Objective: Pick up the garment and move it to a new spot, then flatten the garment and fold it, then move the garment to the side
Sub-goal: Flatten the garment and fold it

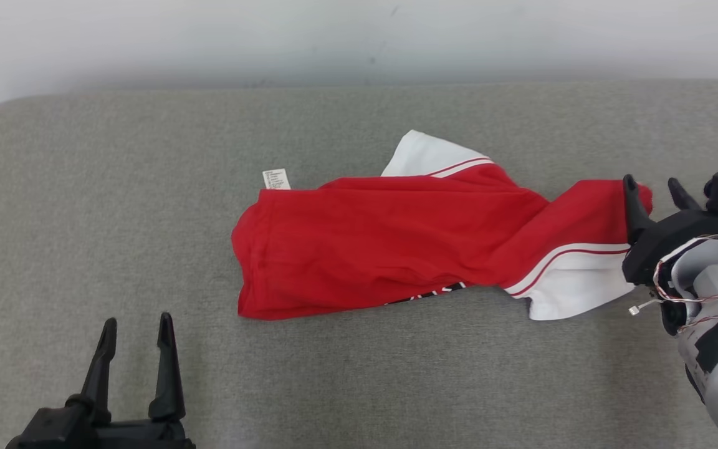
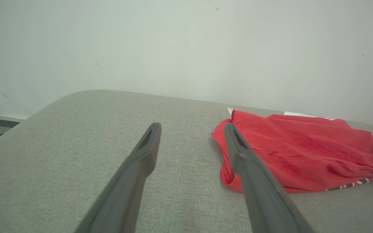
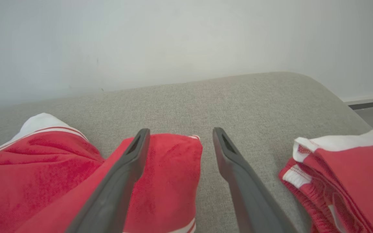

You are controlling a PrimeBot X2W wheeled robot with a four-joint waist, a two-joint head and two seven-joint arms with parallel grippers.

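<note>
head view: the garment [image 1: 396, 237] lies bunched lengthwise mid-worktop [image 1: 85, 187]. the right jaws stand spread at its right end, gripping nothing, probably placed to flatten that corner. the left jaws hang released, well apart.
left wrist view: the garment's left edge is near one finger.
right wrist view: cloth lies loose under the spread jaws.

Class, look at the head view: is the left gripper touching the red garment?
No, the left gripper hovers open at the lower left, with bare grey cushion between it and the garment.
</note>
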